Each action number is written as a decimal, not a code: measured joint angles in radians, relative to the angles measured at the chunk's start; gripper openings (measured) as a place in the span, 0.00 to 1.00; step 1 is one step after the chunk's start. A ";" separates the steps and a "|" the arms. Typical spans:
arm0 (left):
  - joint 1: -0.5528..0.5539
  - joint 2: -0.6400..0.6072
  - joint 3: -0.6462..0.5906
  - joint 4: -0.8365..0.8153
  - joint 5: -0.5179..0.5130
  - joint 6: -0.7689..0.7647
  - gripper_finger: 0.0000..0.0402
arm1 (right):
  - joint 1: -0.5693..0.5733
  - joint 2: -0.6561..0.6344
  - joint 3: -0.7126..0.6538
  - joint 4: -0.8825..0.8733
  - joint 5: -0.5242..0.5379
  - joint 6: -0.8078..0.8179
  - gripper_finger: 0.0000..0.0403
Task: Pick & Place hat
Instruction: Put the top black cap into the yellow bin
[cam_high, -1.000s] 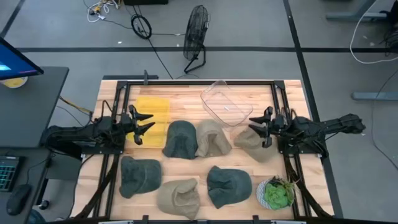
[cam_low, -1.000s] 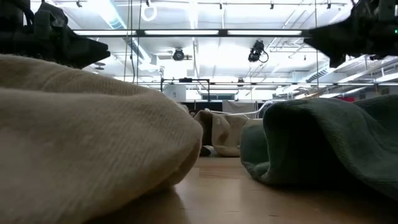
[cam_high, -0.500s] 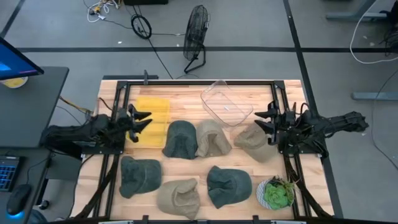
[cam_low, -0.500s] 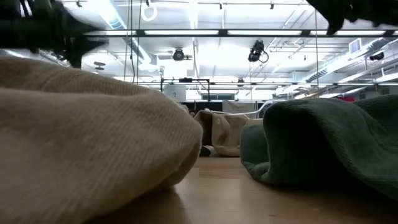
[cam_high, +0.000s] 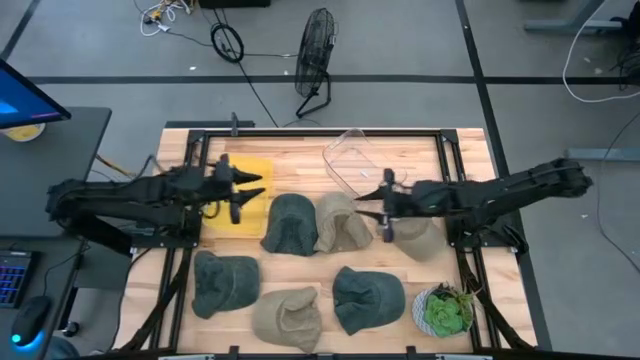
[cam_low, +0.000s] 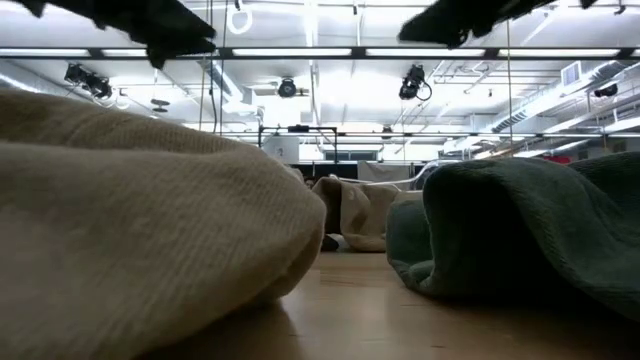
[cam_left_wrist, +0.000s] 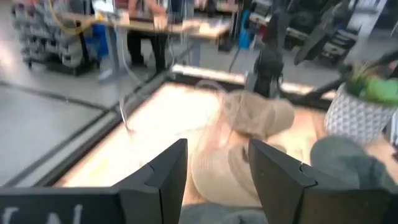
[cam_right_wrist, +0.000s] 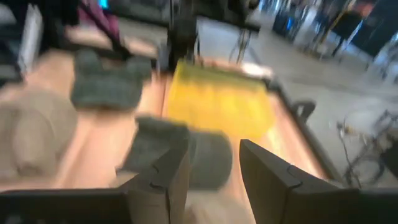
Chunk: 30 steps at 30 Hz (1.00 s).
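Several hats lie flat on the wooden table: a dark green one (cam_high: 290, 222), a tan one (cam_high: 340, 222) and another tan one (cam_high: 415, 237) in the middle row, and a green (cam_high: 225, 283), a tan (cam_high: 287, 315) and a green (cam_high: 367, 297) one near the front edge. My left gripper (cam_high: 255, 188) (cam_left_wrist: 214, 180) hangs open over the right edge of a yellow tray (cam_high: 240, 195). My right gripper (cam_high: 368, 208) (cam_right_wrist: 214, 180) hangs open above the table between the two tan hats of the middle row. Neither touches anything.
A clear plastic container (cam_high: 358, 165) stands at the far side, just beyond my right gripper. A potted plant (cam_high: 445, 310) sits at the near right corner. A black frame (cam_high: 300, 132) borders the table. In the low view, a tan hat (cam_low: 130, 230) and a green hat (cam_low: 530, 240) fill the foreground.
My right gripper has first drawn back a little toward the right edge, then reached well toward the table's left, from over the right tan hat to the gap beside the middle tan hat. My left gripper has moved toward the right and slightly toward the far edge. The hats have not moved.
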 joint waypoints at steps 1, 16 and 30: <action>0.000 0.043 0.009 -0.008 0.000 -0.001 0.43 | -0.001 0.035 0.018 -0.023 0.000 0.003 0.36; -0.002 0.593 0.014 0.060 0.011 -0.075 0.43 | -0.001 0.283 0.088 -0.046 0.000 0.003 0.36; -0.009 0.736 0.015 0.115 0.007 -0.077 0.43 | -0.001 0.288 0.088 -0.045 0.000 0.059 0.36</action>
